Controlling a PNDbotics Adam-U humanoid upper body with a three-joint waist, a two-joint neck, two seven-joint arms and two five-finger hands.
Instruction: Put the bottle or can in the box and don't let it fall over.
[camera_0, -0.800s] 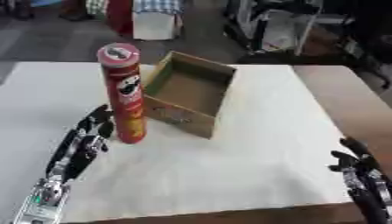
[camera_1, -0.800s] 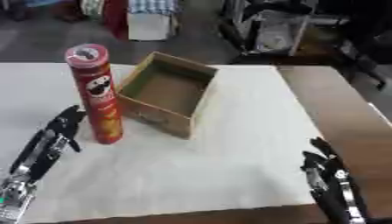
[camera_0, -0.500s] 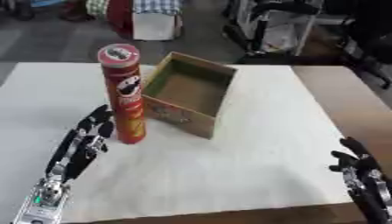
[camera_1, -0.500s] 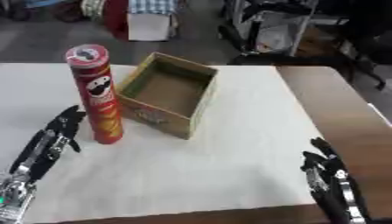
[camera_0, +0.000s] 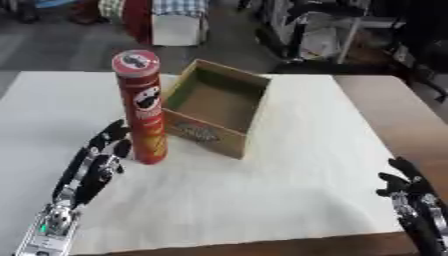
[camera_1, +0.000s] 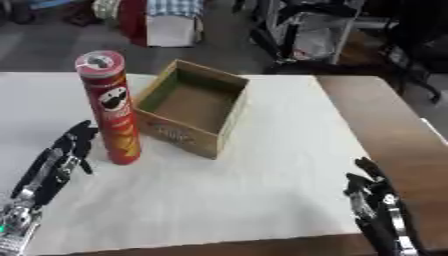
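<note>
A tall red can (camera_0: 144, 107) with a red lid stands upright on the white table cover (camera_0: 262, 190), just left of an open cardboard box (camera_0: 214, 107). The box holds nothing that I can see. My left hand (camera_0: 94, 165) lies low at the left with straight fingers pointing up toward the can's base, a small gap between them. My right hand (camera_0: 404, 186) rests at the lower right corner, fingers relaxed and upward, far from both can and box.
The brown table top (camera_0: 394, 110) shows to the right of the white cover. Beyond the far edge stand a white cabinet (camera_0: 179, 25), chairs and dark equipment on the floor.
The left hand has not moved. The can, the box and the right hand stay where they were.
</note>
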